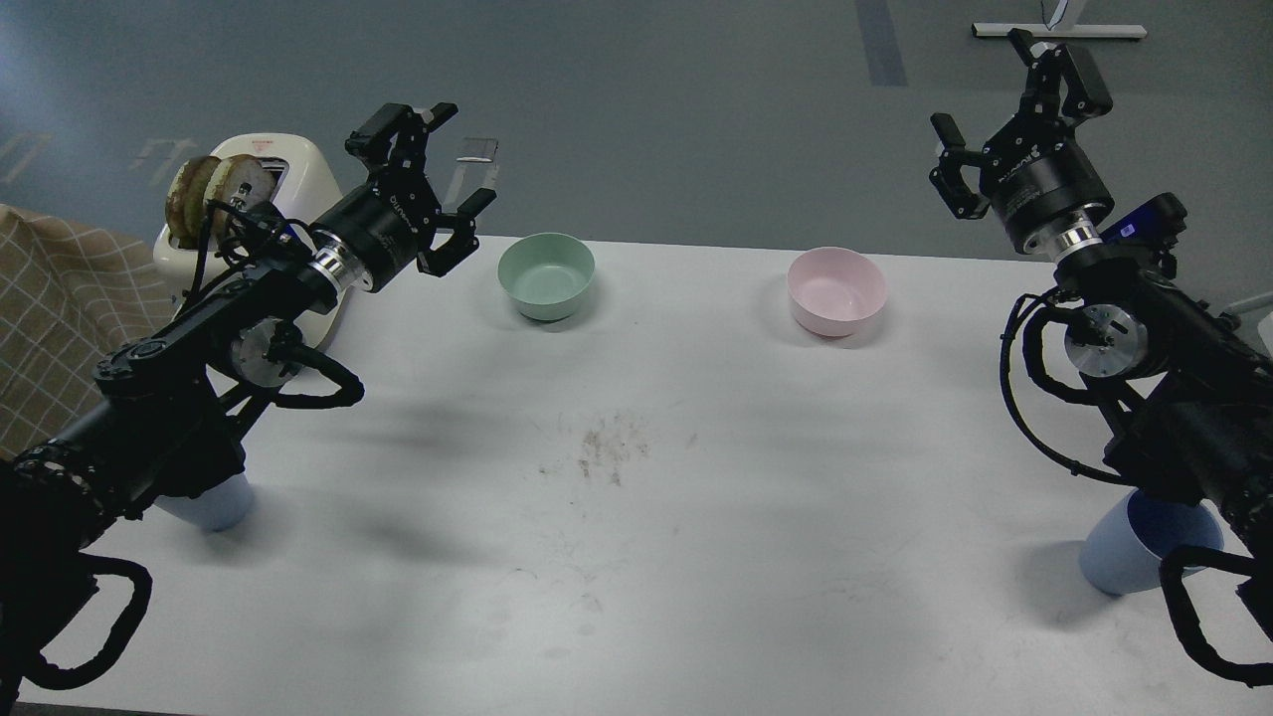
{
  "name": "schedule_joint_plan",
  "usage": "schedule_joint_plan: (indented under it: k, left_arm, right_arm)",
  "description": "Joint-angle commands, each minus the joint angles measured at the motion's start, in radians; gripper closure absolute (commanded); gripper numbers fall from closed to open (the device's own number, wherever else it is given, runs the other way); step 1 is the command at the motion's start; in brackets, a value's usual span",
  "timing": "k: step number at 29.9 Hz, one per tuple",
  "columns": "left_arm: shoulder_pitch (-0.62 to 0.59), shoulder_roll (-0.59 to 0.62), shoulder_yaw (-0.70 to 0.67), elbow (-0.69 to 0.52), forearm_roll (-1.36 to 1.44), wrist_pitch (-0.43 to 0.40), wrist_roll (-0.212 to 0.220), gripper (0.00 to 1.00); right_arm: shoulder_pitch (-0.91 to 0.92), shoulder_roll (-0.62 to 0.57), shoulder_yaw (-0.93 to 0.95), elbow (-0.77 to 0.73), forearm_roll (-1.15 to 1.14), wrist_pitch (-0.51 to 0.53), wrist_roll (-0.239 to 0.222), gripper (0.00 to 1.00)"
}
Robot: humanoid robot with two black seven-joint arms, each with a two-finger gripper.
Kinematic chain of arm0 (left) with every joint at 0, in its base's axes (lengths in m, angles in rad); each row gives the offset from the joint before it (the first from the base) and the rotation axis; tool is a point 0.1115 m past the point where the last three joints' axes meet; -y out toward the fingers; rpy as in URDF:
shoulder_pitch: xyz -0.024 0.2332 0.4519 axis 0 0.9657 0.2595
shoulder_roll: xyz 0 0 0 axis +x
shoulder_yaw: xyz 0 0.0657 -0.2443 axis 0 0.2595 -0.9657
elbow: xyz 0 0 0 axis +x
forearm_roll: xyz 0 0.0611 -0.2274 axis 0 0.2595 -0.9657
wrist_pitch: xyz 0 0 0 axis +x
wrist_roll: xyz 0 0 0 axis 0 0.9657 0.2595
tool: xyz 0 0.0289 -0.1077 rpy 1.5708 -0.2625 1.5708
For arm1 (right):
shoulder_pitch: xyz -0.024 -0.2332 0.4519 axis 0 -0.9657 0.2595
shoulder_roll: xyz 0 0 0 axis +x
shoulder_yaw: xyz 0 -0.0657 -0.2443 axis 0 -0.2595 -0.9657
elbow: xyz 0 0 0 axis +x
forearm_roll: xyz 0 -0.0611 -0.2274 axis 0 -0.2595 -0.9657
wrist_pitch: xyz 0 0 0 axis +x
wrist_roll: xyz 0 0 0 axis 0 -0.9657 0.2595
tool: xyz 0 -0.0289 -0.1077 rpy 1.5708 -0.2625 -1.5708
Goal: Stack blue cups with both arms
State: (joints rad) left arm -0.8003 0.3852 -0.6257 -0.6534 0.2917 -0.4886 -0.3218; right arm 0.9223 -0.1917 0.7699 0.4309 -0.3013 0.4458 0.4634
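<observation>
One blue cup (pixel 214 505) stands at the table's near left, mostly hidden under my left arm. The other blue cup (pixel 1129 552) stands at the near right, partly covered by my right arm and its cable. My left gripper (pixel 438 164) is open and empty, raised over the table's far left edge, left of the green bowl. My right gripper (pixel 1004 114) is open and empty, raised beyond the far right edge, right of the pink bowl. Both grippers are far from the cups.
A mint-green bowl (pixel 546 275) and a pink bowl (pixel 836 290) sit at the back of the white table (pixel 636 557). A white toaster (pixel 298 164) holding bread stands at the far left. A checked cloth (pixel 50 318) lies off the left edge.
</observation>
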Motion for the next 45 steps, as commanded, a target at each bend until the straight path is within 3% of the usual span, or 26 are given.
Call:
schedule_joint_plan:
  k: [1, 6, 10, 14, 45]
  left_arm:
    - [0.000, -0.011, -0.003, 0.000, 0.000, 0.004, 0.000, 0.02]
    - [0.000, -0.005, -0.011, 0.000, -0.002, 0.007, -0.005, 0.02]
    - [-0.002, -0.008, -0.025, -0.002, 0.000, 0.000, -0.040, 0.02]
    - [-0.002, -0.012, -0.026, -0.006, 0.001, 0.000, -0.046, 0.02]
    - [0.003, -0.014, -0.023, -0.019, 0.007, 0.000, -0.046, 0.02]
  right_arm:
    - [-0.002, 0.012, -0.001, -0.004, 0.001, -0.002, 0.000, 0.00]
    - [0.001, 0.017, -0.004, -0.029, 0.001, 0.008, -0.005, 0.00]
    - [0.001, 0.034, -0.004, -0.040, -0.001, 0.030, -0.006, 0.00]
    - [0.001, 0.063, -0.001, -0.069, -0.001, 0.043, 0.003, 0.00]
    - [0.007, 0.063, 0.000, -0.069, 0.004, 0.043, 0.011, 0.00]
